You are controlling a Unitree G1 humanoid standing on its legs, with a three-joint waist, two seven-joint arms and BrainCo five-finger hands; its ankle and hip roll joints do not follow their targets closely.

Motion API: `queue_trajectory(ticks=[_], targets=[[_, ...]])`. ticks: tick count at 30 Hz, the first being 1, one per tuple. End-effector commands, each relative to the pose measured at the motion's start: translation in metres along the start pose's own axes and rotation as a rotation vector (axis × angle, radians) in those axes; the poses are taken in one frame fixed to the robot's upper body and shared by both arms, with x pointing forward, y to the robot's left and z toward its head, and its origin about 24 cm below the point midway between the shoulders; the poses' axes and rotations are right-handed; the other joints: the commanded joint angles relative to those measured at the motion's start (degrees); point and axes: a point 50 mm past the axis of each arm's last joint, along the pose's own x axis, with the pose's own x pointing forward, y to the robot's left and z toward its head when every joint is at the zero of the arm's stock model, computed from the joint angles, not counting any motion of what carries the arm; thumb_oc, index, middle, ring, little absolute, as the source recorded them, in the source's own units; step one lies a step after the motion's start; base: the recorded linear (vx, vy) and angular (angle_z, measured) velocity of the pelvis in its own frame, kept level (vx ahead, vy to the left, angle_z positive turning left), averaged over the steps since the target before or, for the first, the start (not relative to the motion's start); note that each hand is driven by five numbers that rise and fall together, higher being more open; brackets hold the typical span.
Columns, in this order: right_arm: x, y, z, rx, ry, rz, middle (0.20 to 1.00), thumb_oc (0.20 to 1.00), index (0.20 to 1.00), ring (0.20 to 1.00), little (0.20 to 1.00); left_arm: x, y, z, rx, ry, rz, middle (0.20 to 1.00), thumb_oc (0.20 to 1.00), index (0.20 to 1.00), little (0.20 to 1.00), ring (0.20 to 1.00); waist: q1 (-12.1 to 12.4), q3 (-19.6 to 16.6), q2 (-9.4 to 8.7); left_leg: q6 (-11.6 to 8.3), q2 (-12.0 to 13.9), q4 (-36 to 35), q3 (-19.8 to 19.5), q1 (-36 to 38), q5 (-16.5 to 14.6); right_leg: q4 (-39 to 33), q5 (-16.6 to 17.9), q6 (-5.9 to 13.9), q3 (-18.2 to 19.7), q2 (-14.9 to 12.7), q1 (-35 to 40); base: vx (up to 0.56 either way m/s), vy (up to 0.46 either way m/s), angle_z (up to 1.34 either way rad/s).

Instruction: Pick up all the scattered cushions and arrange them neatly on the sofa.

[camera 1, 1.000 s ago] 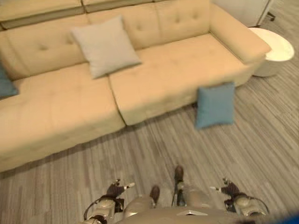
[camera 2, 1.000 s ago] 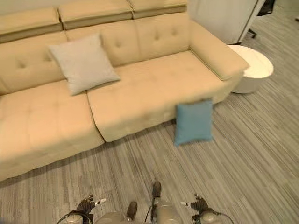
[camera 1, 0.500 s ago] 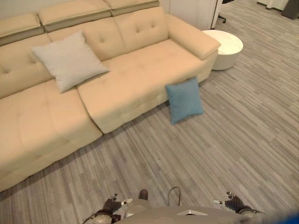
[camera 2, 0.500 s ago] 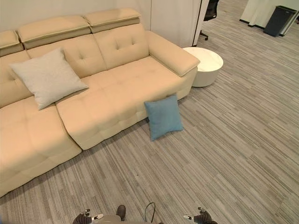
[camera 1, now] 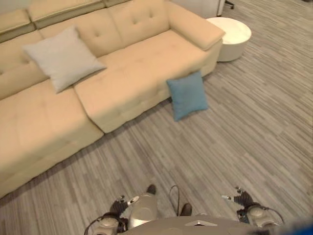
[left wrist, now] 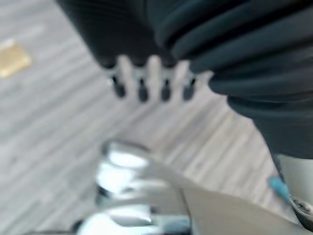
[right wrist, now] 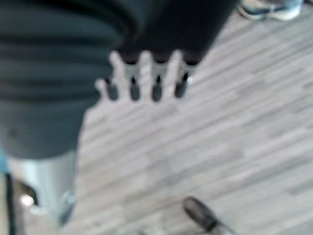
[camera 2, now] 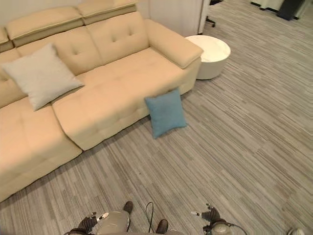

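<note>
A blue cushion stands on the floor, leaning against the front of the beige sofa below its right seat. A pale grey cushion rests tilted against the sofa's backrest near the middle. My left hand and right hand hang low at the bottom of the eye views, far from both cushions. In the wrist views the left hand's fingers and the right hand's fingers are relaxed over bare floor and hold nothing.
A round white side table stands by the sofa's right armrest. Striped grey floor stretches between me and the sofa. A person's shoe is on the floor near my right side.
The whole picture has swung left and back, so the camera moved. The cushions and sofa have stayed in place, and both hands still hang open.
</note>
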Motion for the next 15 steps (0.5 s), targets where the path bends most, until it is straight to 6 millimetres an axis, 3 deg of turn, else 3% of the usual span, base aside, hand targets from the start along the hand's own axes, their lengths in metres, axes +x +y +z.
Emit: queue_trajectory(ticks=[1, 3, 6, 7, 8, 9, 10, 15], targets=[[0.001, -0.006, 0.008, -0.003, -0.044, -0.021, 1.000, 1.000, 1.000, 1.000, 1.000, 0.002, -0.001, 0.005, 0.020, -0.009, -0.002, 1.000, 1.000, 1.000, 1.000, 1.000, 2.6, 0.2, -0.75, 4.73, -3.9, 2.2, 2.3, -0.1, -2.5, 2.3, 1.6, 8.32, 2.7, 0.5, 0.2, 0.14, 0.026, -0.47], [0.002, -0.002, 0.014, -0.004, -0.058, -0.008, 1.000, 1.000, 1.000, 1.000, 1.000, 0.001, 0.003, 0.002, 0.009, -0.002, 0.011, 1.000, 1.000, 1.000, 1.000, 1.000, 3.0, -1.0, -0.96, 6.03, -3.5, 0.4, 1.2, 3.2, -3.5, 4.7, 0.3, 8.51, 4.3, 0.6, 0.3, 0.26, 0.094, -0.82], [0.004, 0.003, 0.019, -0.026, -0.067, 0.009, 1.000, 1.000, 1.000, 1.000, 1.000, 0.002, 0.005, 0.007, -0.004, -0.016, 0.022, 1.000, 1.000, 1.000, 1.000, 1.000, 4.2, -1.6, -0.72, 7.46, -3.1, -1.2, 1.1, 6.2, -4.5, 10.7, -0.4, 9.77, 3.5, -0.8, -0.9, 0.22, 0.108, -0.89], [0.005, 0.005, 0.027, -0.023, -0.083, 0.012, 1.000, 1.000, 1.000, 1.000, 1.000, 0.003, 0.007, 0.014, -0.007, -0.040, 0.028, 1.000, 1.000, 1.000, 1.000, 1.000, 4.8, -1.4, -0.41, 8.77, -2.9, -1.4, 1.3, 7.6, -5.1, 17.9, 2.0, 11.67, 2.8, -2.6, -3.9, 0.15, 0.098, -0.60], [0.005, 0.005, 0.027, -0.023, -0.083, 0.012, 1.000, 1.000, 1.000, 1.000, 1.000, 0.003, 0.007, 0.014, -0.007, -0.040, 0.028, 1.000, 1.000, 1.000, 1.000, 1.000, 4.8, -1.4, -0.41, 8.77, -2.9, -1.4, 1.3, 7.6, -5.1, 17.9, 2.0, 11.68, 2.8, -2.6, -3.9, 0.18, 0.109, -0.72], [0.006, 0.006, 0.032, -0.016, -0.099, 0.015, 1.000, 1.000, 1.000, 1.000, 1.000, 0.005, 0.010, 0.023, 0.000, -0.067, 0.032, 1.000, 1.000, 1.000, 1.000, 1.000, 4.2, -0.8, 0.06, 9.71, -2.6, -1.1, 0.5, 8.7, -5.5, 24.1, 4.5, 12.86, 2.5, -3.4, -6.6, 0.13, 0.042, -0.67], [0.006, 0.007, 0.033, -0.014, -0.099, 0.014, 1.000, 1.000, 1.000, 1.000, 1.000, 0.005, 0.011, 0.025, 0.013, -0.072, 0.031, 1.000, 1.000, 1.000, 1.000, 1.000, 4.0, -0.7, 0.16, 9.94, -2.5, -0.8, 0.2, 9.1, -6.0, 25.3, 4.9, 12.67, 2.5, -3.9, -7.5, 0.13, 0.042, -0.35], [0.006, 0.007, 0.035, -0.018, -0.107, 0.018, 1.000, 1.000, 1.000, 1.000, 1.000, 0.006, 0.015, 0.028, 0.026, -0.072, 0.044, 1.000, 1.000, 1.000, 1.000, 1.000, 3.8, -1.4, -0.02, 9.74, -1.4, -2.7, -0.8, 11.8, -7.8, 16.7, 4.8, 10.50, -0.3, -6.5, -9.0, 0.20, -0.084, 0.18]])
